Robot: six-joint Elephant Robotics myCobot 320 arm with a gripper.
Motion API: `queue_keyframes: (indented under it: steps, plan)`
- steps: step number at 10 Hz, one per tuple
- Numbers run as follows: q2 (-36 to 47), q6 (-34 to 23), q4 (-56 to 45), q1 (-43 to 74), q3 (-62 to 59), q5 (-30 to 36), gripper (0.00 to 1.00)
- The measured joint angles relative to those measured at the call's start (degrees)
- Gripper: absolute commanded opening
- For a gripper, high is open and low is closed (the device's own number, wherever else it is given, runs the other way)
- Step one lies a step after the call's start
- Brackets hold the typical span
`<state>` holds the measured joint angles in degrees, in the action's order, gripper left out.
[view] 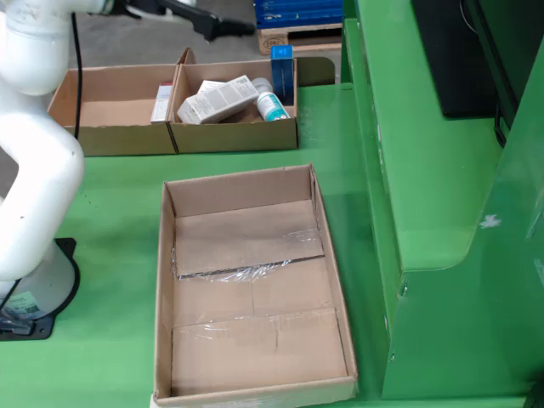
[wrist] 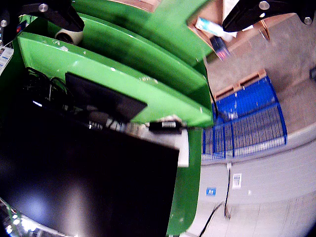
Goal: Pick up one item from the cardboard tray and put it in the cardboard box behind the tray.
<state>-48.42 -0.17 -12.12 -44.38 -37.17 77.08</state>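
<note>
You're looking at light, stiff cartons like the white carton (view: pixel 217 99) lying in the rear cardboard tray (view: pixel 234 136), best pinched across narrow sides; the tool (view: pixel 223 28) is hovering above, looking spread and empty.

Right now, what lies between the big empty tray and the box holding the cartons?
In the fixed view, only bare green tabletop separates the tray from the box.

Tray (view: pixel 161 280) lies before box (view: pixel 234 134); packages (view: pixel 217 99) in box; arm (view: pixel 34 161) left.
</note>
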Motion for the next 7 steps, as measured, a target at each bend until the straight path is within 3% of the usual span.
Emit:
queue_keyframes:
  steps: [3, 7]
  plan:
    - [-7.47, -8.88, -8.79, 8.70, -8.35, 8.70, 1.00]
    - [-7.56, -19.95, -19.69, 19.86, -19.95, 19.68, 1.00]
